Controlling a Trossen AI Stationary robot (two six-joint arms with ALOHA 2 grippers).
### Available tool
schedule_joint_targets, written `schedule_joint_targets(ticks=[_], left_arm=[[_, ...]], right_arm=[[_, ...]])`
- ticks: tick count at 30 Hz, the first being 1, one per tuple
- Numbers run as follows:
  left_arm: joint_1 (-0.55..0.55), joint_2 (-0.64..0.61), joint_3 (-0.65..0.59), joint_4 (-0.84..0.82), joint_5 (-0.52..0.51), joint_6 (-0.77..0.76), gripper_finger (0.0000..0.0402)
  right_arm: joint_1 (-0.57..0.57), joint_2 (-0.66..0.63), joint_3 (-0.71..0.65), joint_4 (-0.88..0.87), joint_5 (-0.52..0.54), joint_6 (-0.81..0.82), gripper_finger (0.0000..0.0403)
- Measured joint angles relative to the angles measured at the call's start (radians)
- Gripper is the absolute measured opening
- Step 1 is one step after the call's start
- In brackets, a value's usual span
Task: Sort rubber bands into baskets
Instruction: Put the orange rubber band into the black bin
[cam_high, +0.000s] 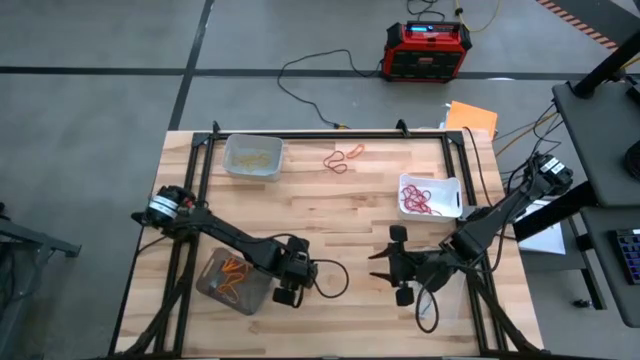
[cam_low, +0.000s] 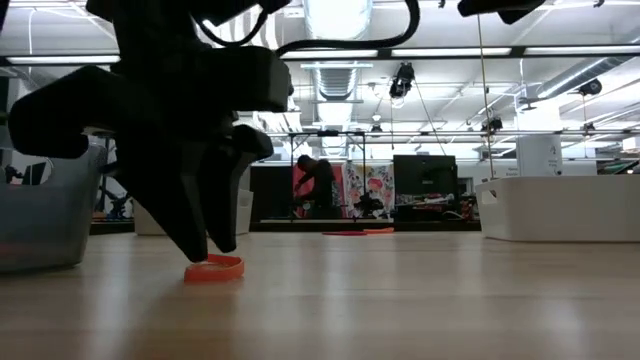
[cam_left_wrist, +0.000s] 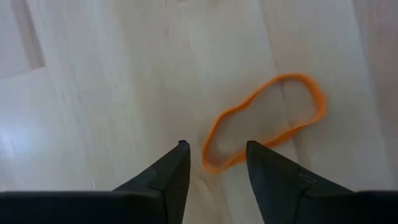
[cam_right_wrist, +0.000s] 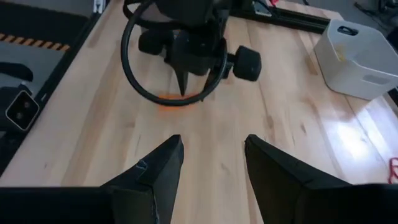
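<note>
The left gripper (cam_left_wrist: 214, 155) stands with fingers apart over an orange rubber band (cam_left_wrist: 264, 121) lying flat on the table (cam_high: 330, 215). The band's near end sits between the tips, its length running away forward. The right gripper (cam_right_wrist: 211, 149) (also spread, empty) waits nearby.

No legible text, labels, brands or nos. can be made out in any view. A small lit display is seen on the red-and-black box (cam_high: 428, 49) on the floor, but its characters can't be read.
</note>
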Motion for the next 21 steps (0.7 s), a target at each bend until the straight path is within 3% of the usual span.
schedule_joint_targets(ticks=[8, 15, 21], left_arm=[[0.002, 0.031, 0.003, 0.022, 0.007, 0.000, 0.0097], [0.002, 0.033, 0.002, 0.036, 0.006, 0.000, 0.0008], [0.000, 0.035, 0.025, 0.029, -0.010, 0.000, 0.0001]], right_arm=[[0.000, 0.006, 0.000, 0.072, 0.000, -0.036, 0.0169], [0.000, 0.014, 0.000, 0.104, 0.000, -0.035, 0.0169], [0.000, 0.046, 0.000, 0.138, 0.000, -0.035, 0.0169]])
